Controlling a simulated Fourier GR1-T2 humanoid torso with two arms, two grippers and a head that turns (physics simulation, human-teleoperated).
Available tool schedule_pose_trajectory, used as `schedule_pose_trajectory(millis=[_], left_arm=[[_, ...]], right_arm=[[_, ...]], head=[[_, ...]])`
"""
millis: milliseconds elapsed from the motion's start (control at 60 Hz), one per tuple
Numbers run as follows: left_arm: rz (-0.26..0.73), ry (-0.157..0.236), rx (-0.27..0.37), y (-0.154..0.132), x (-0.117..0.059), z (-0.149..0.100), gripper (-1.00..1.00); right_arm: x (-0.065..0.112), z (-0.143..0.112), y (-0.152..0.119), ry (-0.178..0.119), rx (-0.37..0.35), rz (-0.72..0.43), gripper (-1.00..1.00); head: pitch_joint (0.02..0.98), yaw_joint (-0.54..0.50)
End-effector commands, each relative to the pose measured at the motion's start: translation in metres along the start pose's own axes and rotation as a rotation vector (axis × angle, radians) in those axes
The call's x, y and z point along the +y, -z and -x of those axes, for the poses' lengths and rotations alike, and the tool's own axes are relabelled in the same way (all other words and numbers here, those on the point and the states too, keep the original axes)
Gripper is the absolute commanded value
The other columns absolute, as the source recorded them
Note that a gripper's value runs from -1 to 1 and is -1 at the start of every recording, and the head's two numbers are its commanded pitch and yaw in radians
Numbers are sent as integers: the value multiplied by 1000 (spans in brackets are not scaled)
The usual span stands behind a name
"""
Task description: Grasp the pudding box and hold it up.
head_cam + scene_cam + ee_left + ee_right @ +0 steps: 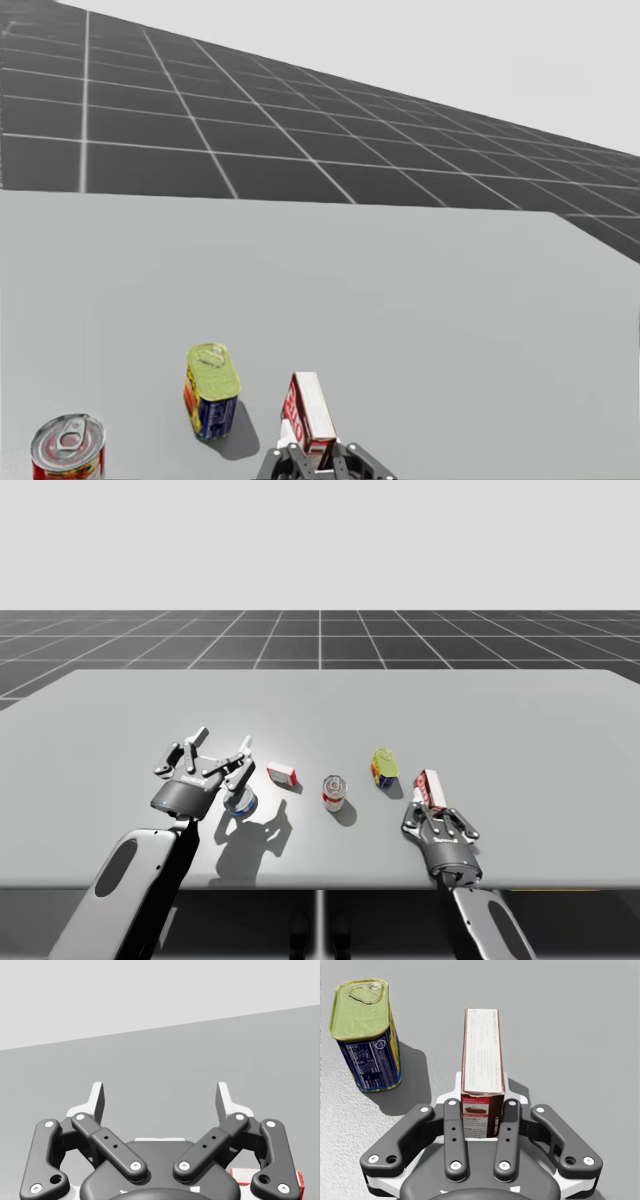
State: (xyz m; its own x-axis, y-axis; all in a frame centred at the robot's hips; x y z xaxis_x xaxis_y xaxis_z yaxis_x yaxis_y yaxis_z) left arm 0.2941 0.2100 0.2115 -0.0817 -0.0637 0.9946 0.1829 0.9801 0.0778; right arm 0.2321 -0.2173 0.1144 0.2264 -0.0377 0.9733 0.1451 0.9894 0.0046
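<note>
The pudding box [481, 1055] is a narrow red and white carton standing on end between the fingers of my right gripper [481, 1110], which is shut on its lower part from both sides. In the high view the pudding box [430, 786] stands at the table's front right, just beyond my right gripper [433, 806]. The head view has the pudding box [310, 410] upright with that gripper's links under it. I cannot tell whether the box is off the table. My left gripper [216, 754] hovers open at the front left, and its fingers [97, 1097] stand wide apart around nothing.
A blue tin with a yellow-green lid [385, 768] [365, 1035] stands just left of the pudding box. Further left stand a red round can [334, 792] and a small red and white box [282, 774]. A blue can [240, 802] sits under my left hand. The grey table [400, 705] stretches far back.
</note>
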Motion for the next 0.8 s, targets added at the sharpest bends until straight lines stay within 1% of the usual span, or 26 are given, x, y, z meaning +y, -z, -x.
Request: schedule_pose_trajectory(millis=[17, 133, 183, 217, 283, 300, 350, 383, 433, 450, 467, 500, 567, 633, 700, 717, 750, 800], left_arm=[[-1, 0, 0, 0, 0, 0, -1000], [-1, 0, 0, 0, 0, 0, -1000], [-1, 0, 0, 0, 0, 0, -1000], [-1, 0, 0, 0, 0, 0, -1000], [-1, 0, 0, 0, 0, 0, -1000], [-1, 0, 0, 0, 0, 0, -1000], [-1, 0, 0, 0, 0, 0, -1000], [-1, 0, 0, 0, 0, 0, -1000], [-1, 0, 0, 0, 0, 0, -1000], [-1, 0, 0, 0, 0, 0, -1000], [9, 12, 8, 0, 1, -1, -1000], [8, 11, 7, 0, -3, 4, -1000], [8, 11, 7, 0, -3, 4, -1000], [6, 10, 5, 0, -3, 4, -1000], [6, 11, 5, 0, -3, 4, -1000], [6, 10, 5, 0, -3, 4, -1000], [6, 10, 5, 0, -3, 4, -1000], [7, 10, 5, 0, -4, 4, -1000]], right_arm=[[-5, 7, 0, 16, 23, 73, 1000], [-4, 7, 0, 12, 18, 75, 1000], [-4, 6, -1, 8, 0, 77, 1000], [-4, 5, -2, 2, -19, 78, 1000], [-4, 2, -3, -21, -75, 87, 1000], [-3, -1, -4, -34, -99, 91, 1000], [-3, -4, -6, -39, -112, 87, 1000], [-2, -9, -8, -53, -139, 85, 1000], [-1, -16, -10, -67, -169, 86, 1000], [-1, -18, -10, -68, -175, 85, 1000], [-1, -20, -11, -68, -180, 84, 1000], [-1, -29, -14, -73, -204, 81, 1000], [-2, -40, -18, -82, -239, 84, 1000], [-3, -54, -23, -83, -286, 91, 1000], [-4, -64, -26, -84, -317, 96, 1000], [-4, -71, -29, -81, -339, 99, 1000], [-4, -77, -31, -83, -356, 102, 1000], [-5, -89, -36, -93, -400, 108, 1000]], head=[[480, -471], [463, -475], [462, -476], [462, -476], [462, -476], [463, -477], [463, -477], [464, -479], [465, -480], [465, -480], [465, -481], [467, -482], [467, -483], [468, -484], [469, -483], [468, -483], [468, -483], [467, -484]])
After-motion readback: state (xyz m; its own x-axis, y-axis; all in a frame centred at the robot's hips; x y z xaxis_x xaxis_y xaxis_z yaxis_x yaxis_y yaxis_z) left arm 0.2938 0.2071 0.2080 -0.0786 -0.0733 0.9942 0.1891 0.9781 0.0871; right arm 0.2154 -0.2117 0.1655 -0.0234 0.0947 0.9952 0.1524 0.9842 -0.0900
